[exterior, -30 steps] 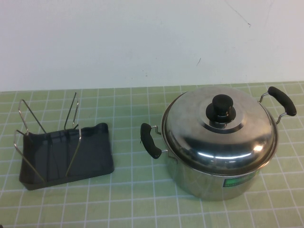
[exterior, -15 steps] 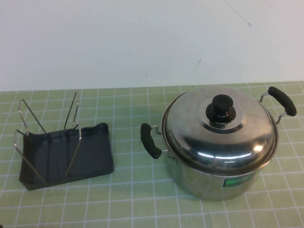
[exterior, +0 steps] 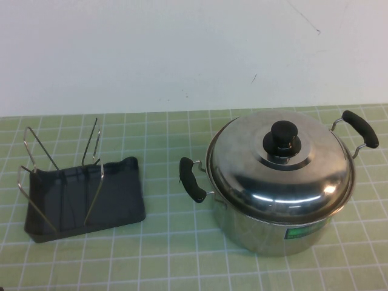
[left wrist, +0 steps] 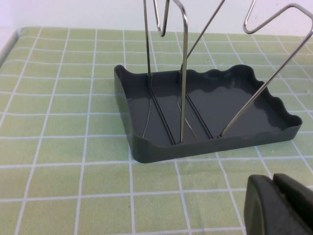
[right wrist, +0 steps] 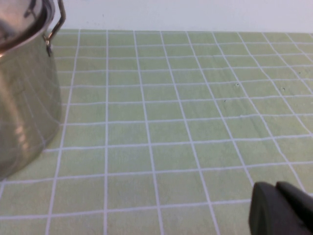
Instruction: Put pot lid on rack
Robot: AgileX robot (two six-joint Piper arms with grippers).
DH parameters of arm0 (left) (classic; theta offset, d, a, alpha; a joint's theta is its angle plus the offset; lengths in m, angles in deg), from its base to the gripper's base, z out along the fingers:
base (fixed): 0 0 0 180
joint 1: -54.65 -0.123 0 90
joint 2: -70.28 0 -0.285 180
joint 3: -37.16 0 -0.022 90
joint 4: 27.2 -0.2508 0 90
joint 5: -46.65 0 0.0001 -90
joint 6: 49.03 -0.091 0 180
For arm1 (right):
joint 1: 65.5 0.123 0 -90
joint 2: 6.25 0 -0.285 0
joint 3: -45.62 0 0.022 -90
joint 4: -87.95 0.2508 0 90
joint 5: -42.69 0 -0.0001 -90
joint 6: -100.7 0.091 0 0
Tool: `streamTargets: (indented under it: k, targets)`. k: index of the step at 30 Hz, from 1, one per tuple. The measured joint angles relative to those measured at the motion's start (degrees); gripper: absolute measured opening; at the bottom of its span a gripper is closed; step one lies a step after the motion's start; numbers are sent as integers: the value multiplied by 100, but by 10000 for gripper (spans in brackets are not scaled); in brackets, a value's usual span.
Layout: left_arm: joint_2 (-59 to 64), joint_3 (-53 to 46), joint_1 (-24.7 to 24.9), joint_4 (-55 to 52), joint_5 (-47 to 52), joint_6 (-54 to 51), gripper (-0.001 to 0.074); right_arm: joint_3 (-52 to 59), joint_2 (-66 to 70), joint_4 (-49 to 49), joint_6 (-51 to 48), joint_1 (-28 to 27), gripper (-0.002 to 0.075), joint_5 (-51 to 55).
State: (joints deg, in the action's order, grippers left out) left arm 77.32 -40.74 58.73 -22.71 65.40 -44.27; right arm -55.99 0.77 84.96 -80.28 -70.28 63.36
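The pot lid (exterior: 285, 173), domed shiny steel with a black knob (exterior: 281, 138), sits on the steel pot (exterior: 270, 233) at the right of the high view. The rack (exterior: 85, 200), a dark grey tray with upright silver wire loops, stands at the left, and fills the left wrist view (left wrist: 205, 112). My left gripper (left wrist: 274, 182) is shut and empty, low over the mat a short way from the rack's near wall. My right gripper (right wrist: 276, 188) is shut and empty over the mat, apart from the pot's side (right wrist: 24, 98). Neither gripper shows in the high view.
The pot has two black handles, one toward the rack (exterior: 191, 179) and one at the far right (exterior: 361, 127). A green gridded mat (exterior: 170, 254) covers the table. A white wall (exterior: 182, 48) stands behind.
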Motion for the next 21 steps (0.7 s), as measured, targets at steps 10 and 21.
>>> streamTargets:
  k: [10,21]
  targets:
    - [0,-51,0,0,-727,0,-2,47,0,-277,-5,0,-1,-839]
    - [0,-51,0,0,-4389,101,-2,47,0,-588,525,0,-1,-5546]
